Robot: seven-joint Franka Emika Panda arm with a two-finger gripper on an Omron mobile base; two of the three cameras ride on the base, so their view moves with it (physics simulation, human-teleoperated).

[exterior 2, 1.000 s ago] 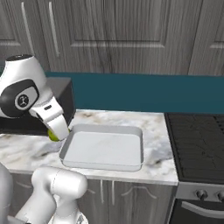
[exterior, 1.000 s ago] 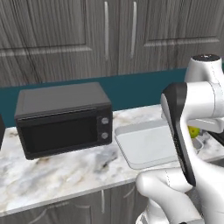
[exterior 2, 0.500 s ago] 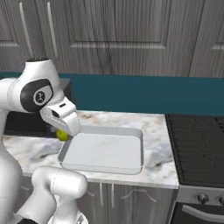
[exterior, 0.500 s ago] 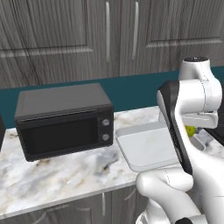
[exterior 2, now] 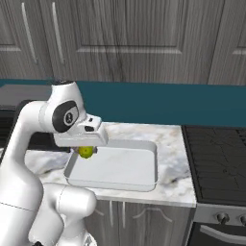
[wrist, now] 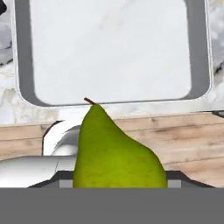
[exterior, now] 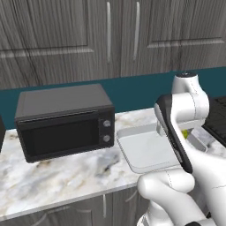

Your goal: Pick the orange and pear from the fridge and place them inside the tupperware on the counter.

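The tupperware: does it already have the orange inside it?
No, the tupperware has a bare floor, and the gripper holds the pear.

Pear (exterior 2: 86, 152) in gripper (exterior 2: 87, 153) above tupperware (exterior 2: 144, 181) rim

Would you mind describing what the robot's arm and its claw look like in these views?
The arm is built of glossy white, rounded segments with dark bands and caps at the joints; one round joint cap is black with a pale ring. A black strip runs along one link in the left base view. The claw ends a boxy white hand. No loose cables show.
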